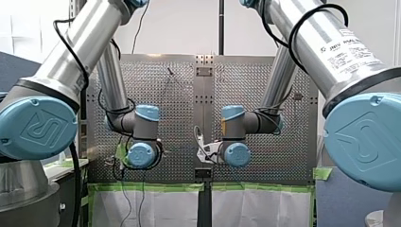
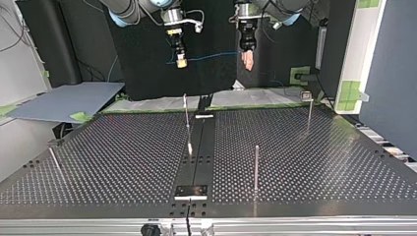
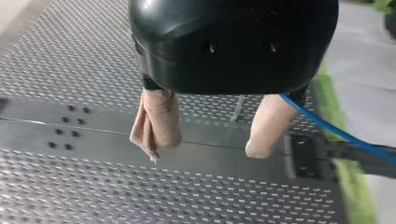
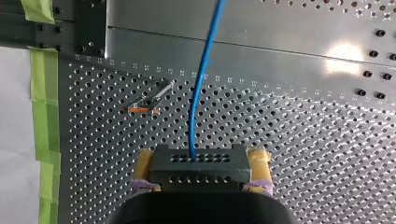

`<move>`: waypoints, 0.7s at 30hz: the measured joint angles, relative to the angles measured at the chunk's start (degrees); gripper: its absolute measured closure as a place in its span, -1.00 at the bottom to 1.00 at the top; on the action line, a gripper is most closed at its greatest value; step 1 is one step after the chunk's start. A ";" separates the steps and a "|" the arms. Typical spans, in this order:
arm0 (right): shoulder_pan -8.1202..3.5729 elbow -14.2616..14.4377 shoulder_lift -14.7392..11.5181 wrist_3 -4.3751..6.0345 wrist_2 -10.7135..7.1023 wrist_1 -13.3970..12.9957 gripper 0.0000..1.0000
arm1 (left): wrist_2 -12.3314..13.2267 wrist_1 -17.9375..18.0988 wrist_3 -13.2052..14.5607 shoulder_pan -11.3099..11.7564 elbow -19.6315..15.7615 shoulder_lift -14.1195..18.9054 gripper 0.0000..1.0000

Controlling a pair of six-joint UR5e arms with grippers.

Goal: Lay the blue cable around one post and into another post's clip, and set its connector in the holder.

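Your right pincer [image 2: 180, 58] clamps the black connector [image 4: 198, 169]. The blue cable [image 4: 201, 93] runs from it past one pad of your left pincer [image 3: 205, 149], whose fingers are spread. Both hang well above the counter [image 2: 123, 162], near the green tape [image 4: 44, 116] at its edge, with the posts [image 2: 256, 167] well apart from them.

Thin blue cable [image 4: 201, 84] leaves a matte black block connector [image 4: 198, 168] dotted with two rows of holes. My right gripper [image 4: 201, 161] shows yellow pads [image 4: 259, 158] banded purple; my left gripper [image 3: 204, 154] is glossy black with beige pads [image 3: 156, 123]. The silver metal table [image 3: 93, 196] bears a regular hole pattern; a strip of bright green tape [image 4: 44, 107] lies at the connector's nine o'clock.
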 joint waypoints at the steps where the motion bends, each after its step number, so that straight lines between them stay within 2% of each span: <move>1: 0.00 0.00 0.00 0.00 0.00 0.00 0.60 | -0.01 -0.50 -0.47 -0.01 0.00 -0.35 -1.00; 9: 0.00 0.00 0.00 0.00 0.00 0.00 0.60 | -0.02 -2.93 -3.98 -0.04 0.01 -1.16 -1.00; 16: -0.09 -0.08 0.08 0.08 0.08 0.09 0.60 | 0.01 -3.05 -4.66 -0.01 -0.02 -1.23 -1.00; 17: -0.25 -0.23 0.25 0.24 0.24 0.25 0.60 | 0.12 -2.95 -4.78 0.09 -0.12 -1.34 -1.00; 21: -1.25 -1.95 0.53 1.95 1.95 1.95 0.60 | 1.19 -1.32 -6.43 1.35 -0.71 -2.63 -1.00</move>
